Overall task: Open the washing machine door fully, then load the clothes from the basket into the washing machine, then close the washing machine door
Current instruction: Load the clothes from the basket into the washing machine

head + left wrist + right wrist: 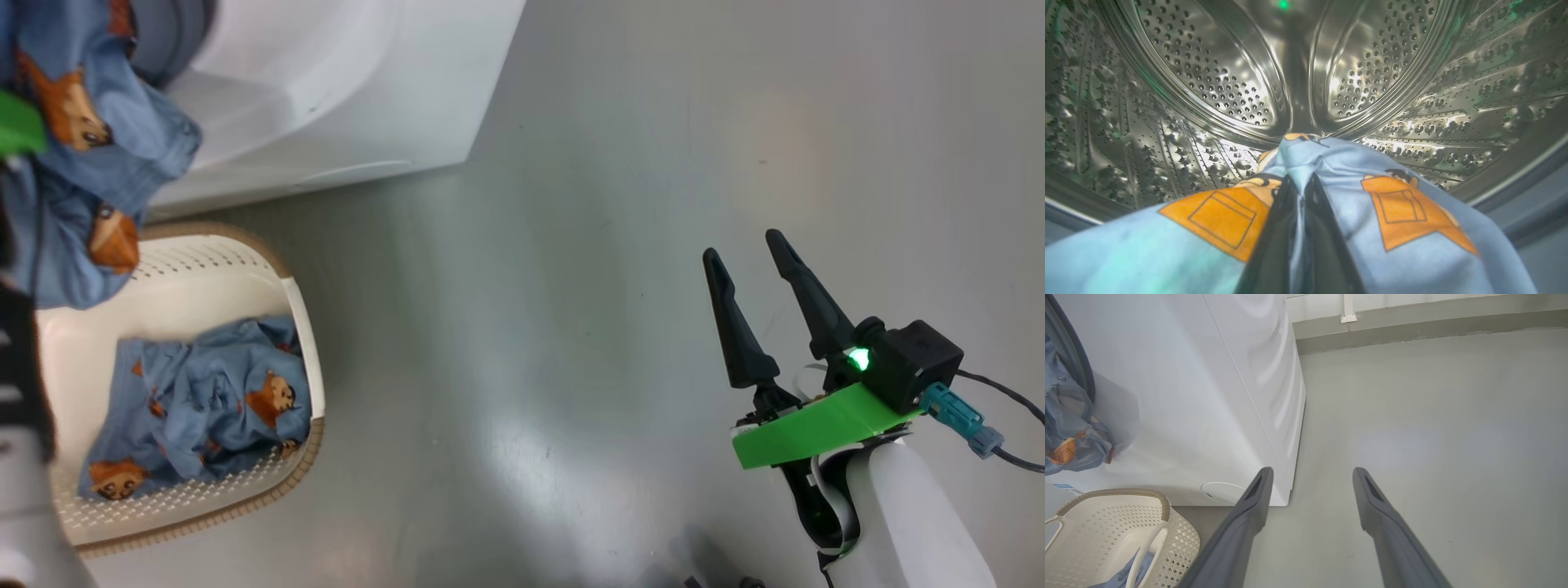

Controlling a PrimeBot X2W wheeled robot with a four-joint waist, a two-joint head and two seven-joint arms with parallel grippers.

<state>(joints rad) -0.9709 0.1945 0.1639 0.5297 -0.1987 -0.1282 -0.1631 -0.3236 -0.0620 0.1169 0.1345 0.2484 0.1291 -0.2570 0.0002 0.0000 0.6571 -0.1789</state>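
1. Head view: the white washing machine (343,90) stands at upper left on the grey floor (612,245). A bear-print cloth (82,163) hangs lengthwise from its grey-blue seal (175,41) and hides the far end of the basket (300,327). The basket sits just beside the machine's front, open side up, its long axis running up the view. A second bear-print piece (204,400) lies crumpled in its near end. The right fingers (739,335) are well apart from all this, spread wide and empty, pointing up the view.
2. Left wrist view: the left fingers (1274,245) are pinched together on the bear-print cloth (1392,183) and point into the perforated steel drum (1208,81).
3. Right wrist view: the right fingers (1237,535) stand splayed over bare floor (1433,437) near the machine's (1188,396) corner. The round filter cap (1222,493) is plain. The blue label (1063,488) is cut off, its print unreadable. The basket (1180,535) sits at lower left.
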